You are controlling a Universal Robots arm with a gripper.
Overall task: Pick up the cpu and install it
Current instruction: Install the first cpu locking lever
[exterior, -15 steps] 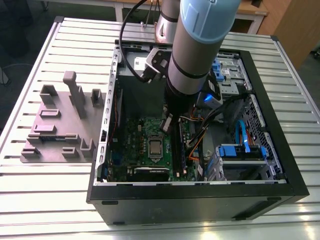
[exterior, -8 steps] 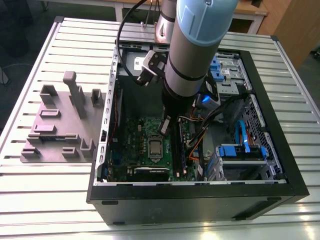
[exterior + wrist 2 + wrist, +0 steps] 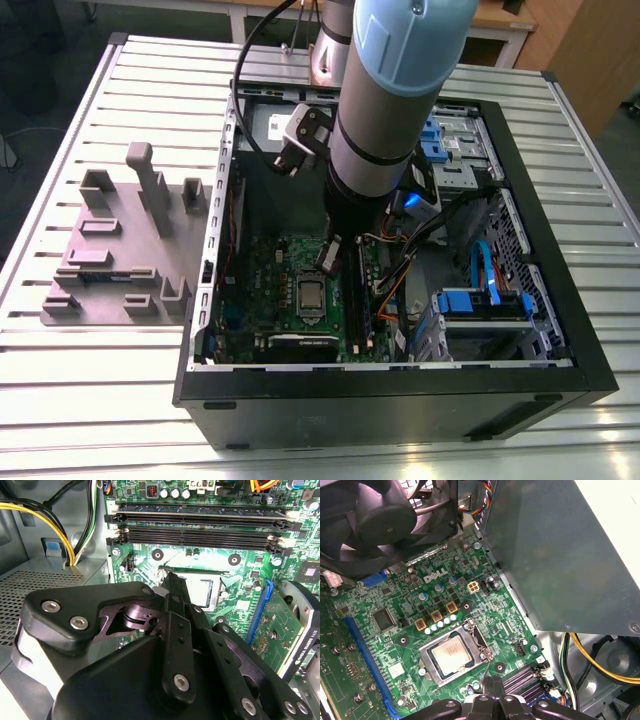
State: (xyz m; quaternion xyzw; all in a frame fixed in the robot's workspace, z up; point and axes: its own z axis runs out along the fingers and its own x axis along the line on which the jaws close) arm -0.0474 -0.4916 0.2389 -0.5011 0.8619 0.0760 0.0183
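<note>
Silvery cpu [image 3: 452,654] already sits in your socket [image 3: 455,655] — pincer [image 3: 492,687] just beside, grip state unclear.

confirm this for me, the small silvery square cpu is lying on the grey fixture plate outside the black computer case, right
Not right. The small silvery square cpu sits in the metal-framed socket on the green circuit board, inside the black computer case, as the first wrist view shows. The grey fixture plate does lie outside the case, in the exterior view.
</note>
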